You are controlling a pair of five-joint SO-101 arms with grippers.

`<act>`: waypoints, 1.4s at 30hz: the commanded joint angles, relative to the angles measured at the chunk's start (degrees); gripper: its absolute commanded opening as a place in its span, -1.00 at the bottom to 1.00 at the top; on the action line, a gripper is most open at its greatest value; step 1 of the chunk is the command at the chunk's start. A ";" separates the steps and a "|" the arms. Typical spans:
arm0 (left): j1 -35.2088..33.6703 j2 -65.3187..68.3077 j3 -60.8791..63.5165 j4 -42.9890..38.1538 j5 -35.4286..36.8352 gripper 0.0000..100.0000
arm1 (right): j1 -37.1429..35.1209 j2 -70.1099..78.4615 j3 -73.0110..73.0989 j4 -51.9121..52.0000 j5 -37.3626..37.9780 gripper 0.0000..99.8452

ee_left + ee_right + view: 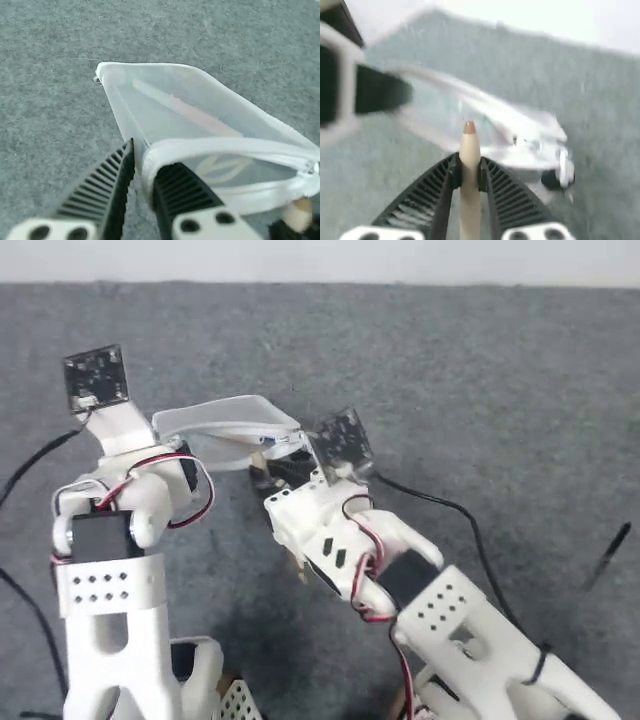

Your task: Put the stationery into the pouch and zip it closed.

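Note:
A translucent white pouch (225, 422) is held off the grey carpet with its mouth open. My left gripper (196, 450) is shut on the pouch's zip rim (150, 160), its black ribbed fingers (112, 185) clamped on either side of the fabric. Through the pouch wall (165, 100) I see a long pale pink item (195, 115) inside. My right gripper (468, 172) is shut on a beige pencil-like stick (469, 150), whose tip points at the pouch mouth (485, 125) from just outside it. That tip (299, 212) also appears beside the rim. The zip pull (563, 167) hangs at the pouch's end.
A dark streak shows against the carpet far to the right. A black cable (450, 505) runs along the floor from the right arm. Grey carpet (450, 370) stretches open behind the pouch.

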 commanded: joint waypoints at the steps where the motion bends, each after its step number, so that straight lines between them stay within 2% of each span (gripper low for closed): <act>1: 0.44 -0.26 -2.95 0.09 -1.14 -0.98 | 0.57 -5.67 0.26 -3.38 -0.18 -0.99; 13: 0.70 -0.35 -1.80 -0.26 -1.49 -0.98 | -1.45 -16.57 1.58 -4.09 -0.62 -0.99; 24: 0.70 -0.35 -1.80 -0.26 -1.49 -0.98 | -1.71 -20.62 1.67 -12.18 -0.62 -0.99; 31: 0.70 -0.26 -1.80 -0.26 -1.41 -0.98 | -1.71 -20.62 2.64 -24.40 -0.62 -0.99; 38: 0.70 -0.26 -1.80 -0.26 -1.41 -0.98 | -1.71 -20.53 10.55 -44.79 -0.18 -0.99; 42: 0.62 -0.26 -1.80 -0.26 -1.41 -0.98 | -0.92 -19.30 11.16 -47.87 -0.18 -0.99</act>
